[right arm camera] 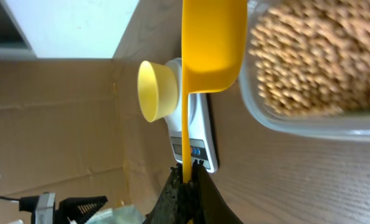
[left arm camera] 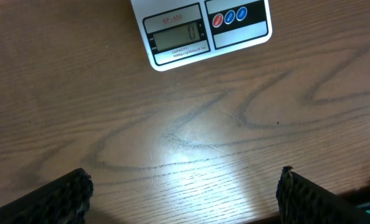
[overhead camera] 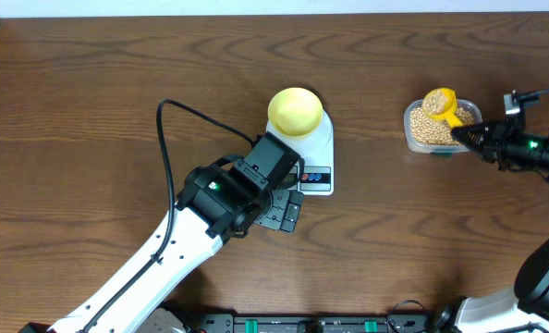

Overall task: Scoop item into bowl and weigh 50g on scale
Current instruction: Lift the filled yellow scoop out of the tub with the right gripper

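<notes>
The pale-yellow bowl (overhead camera: 296,112) stands on the far end of the white scale (overhead camera: 314,159); the scale's display (left arm camera: 177,36) reads 0. My left gripper (overhead camera: 291,207) hovers open over bare wood just in front of the scale, its fingertips (left arm camera: 79,190) wide apart and holding nothing. Tan beans (overhead camera: 432,128) fill a clear tub (overhead camera: 413,141) at the right. My right gripper (overhead camera: 461,135) is shut on the handle of a yellow scoop (overhead camera: 440,102), which is heaped with beans and held above the tub. From the right wrist I see the scoop's underside (right arm camera: 213,43), the bowl (right arm camera: 157,90) and the beans (right arm camera: 309,59).
A black cable (overhead camera: 187,116) loops over the table left of the scale. A cardboard wall (right arm camera: 54,118) stands beyond the table's left edge. Bare wood (overhead camera: 117,74) lies left of the scale and between scale and tub.
</notes>
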Robot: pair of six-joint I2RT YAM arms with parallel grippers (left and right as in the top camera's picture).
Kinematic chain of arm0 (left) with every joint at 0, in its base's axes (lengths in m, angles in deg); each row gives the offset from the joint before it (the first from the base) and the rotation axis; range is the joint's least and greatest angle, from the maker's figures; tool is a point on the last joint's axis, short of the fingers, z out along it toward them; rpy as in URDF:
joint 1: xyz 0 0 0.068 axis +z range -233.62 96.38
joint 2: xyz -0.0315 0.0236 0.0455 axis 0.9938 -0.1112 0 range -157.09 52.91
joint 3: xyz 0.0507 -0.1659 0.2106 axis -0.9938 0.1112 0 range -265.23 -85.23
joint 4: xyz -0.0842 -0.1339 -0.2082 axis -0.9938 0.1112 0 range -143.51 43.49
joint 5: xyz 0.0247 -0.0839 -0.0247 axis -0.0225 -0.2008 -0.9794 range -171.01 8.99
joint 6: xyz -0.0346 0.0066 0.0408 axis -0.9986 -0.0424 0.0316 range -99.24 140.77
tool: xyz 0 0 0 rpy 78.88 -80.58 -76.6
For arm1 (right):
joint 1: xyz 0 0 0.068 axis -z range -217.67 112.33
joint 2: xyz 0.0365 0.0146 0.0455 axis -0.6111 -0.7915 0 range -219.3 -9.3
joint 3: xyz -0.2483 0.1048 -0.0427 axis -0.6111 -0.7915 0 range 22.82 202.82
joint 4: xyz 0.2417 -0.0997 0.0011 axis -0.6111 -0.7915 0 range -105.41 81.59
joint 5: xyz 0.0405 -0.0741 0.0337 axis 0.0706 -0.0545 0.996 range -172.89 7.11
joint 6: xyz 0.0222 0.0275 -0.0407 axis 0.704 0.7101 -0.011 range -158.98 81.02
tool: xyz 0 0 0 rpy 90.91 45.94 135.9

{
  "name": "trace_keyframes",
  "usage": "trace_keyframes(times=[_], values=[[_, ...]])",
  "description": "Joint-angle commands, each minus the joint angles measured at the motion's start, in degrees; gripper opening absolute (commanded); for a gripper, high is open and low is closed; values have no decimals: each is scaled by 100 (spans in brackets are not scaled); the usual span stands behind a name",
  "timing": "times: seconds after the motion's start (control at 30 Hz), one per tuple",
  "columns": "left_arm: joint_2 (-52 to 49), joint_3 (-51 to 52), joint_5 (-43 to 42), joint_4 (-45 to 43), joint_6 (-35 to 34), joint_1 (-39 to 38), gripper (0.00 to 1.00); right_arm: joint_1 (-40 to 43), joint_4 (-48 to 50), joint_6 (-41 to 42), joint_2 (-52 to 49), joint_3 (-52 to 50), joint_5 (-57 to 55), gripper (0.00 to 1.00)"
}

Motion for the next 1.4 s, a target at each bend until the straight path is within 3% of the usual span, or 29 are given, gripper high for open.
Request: trace_keyframes(times=[0.0, 0.3, 0.87, 1.37], values=[[-33, -74, 72, 26, 52, 15, 97, -190, 9, 63, 337, 332, 249, 1], [-33, -74, 70, 26, 52, 15, 97, -822, 133, 511, 448, 697, 396, 1], [-33, -74, 72, 26, 52, 15, 97, -2168, 1899, 2059, 444, 706, 699, 1], [-33, -74, 72, 26, 52, 15, 97, -3040, 1989, 2133, 354, 704, 577, 1]])
